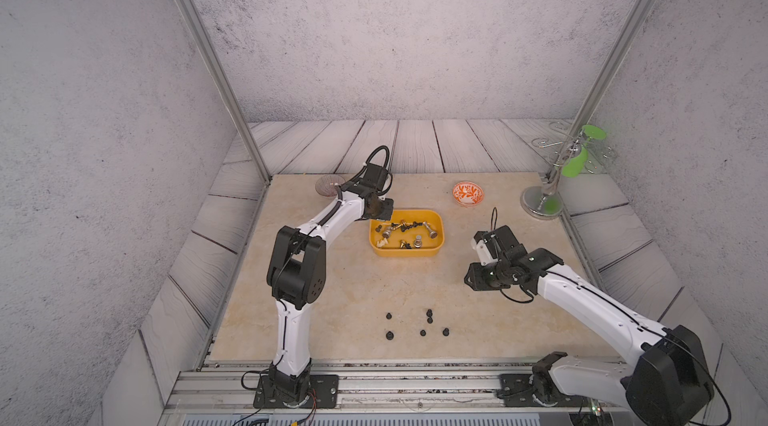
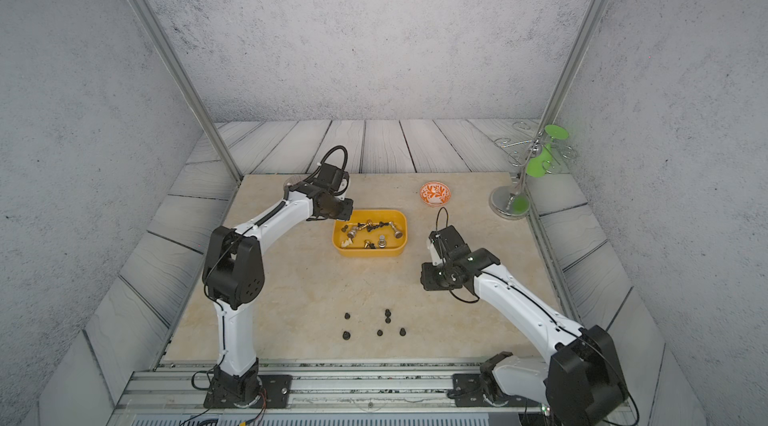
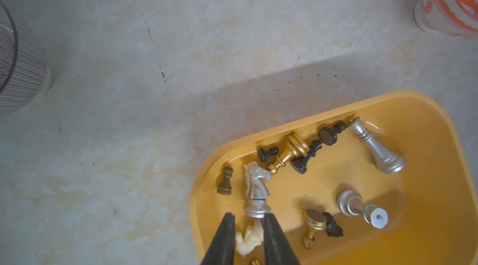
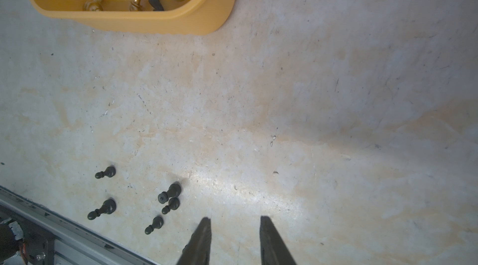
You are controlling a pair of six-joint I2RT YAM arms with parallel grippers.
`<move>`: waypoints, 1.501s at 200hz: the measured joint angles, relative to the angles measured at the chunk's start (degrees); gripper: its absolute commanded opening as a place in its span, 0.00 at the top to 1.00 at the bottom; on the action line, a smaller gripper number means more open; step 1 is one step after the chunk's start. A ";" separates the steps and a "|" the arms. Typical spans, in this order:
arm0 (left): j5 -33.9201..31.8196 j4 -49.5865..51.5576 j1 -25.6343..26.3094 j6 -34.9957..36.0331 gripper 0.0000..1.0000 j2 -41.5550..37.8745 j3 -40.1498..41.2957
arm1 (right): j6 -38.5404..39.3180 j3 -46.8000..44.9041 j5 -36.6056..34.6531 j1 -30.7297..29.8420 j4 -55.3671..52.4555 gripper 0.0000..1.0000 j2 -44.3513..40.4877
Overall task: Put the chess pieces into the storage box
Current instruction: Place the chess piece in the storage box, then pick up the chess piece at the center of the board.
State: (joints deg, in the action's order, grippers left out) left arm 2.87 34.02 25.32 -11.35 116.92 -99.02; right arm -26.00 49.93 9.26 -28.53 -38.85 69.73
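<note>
We see the left pincer (image 3: 248, 218) barely parted, gripping nothing, over a corner of the yellow-orange plastic storage box (image 3: 434, 199). A silver knight (image 3: 256, 183) lies just beyond its tips among gold, silver, black and cream chess pieces (image 3: 297, 147). The right pincer (image 4: 234, 221) hangs wider apart and empty above the beige stone tabletop (image 4: 336, 95), with small black pieces (image 4: 169, 193) standing just beside its tips.

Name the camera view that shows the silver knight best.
Left wrist view: the silver knight lies close up in the storage box, horse head and base sharp. Both top views show only a tiny silver speck. The right wrist view misses it.
</note>
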 measured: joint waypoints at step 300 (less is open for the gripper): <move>12.00 -4.55 0.20 -8.07 0.76 -32.41 39.85 | 0.52 -0.96 6.25 -4.83 2.51 0.67 0.39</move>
State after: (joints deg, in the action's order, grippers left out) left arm 14.87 29.47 25.52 -19.42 84.51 -59.18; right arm -25.47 48.97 15.51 -33.36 -36.34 70.13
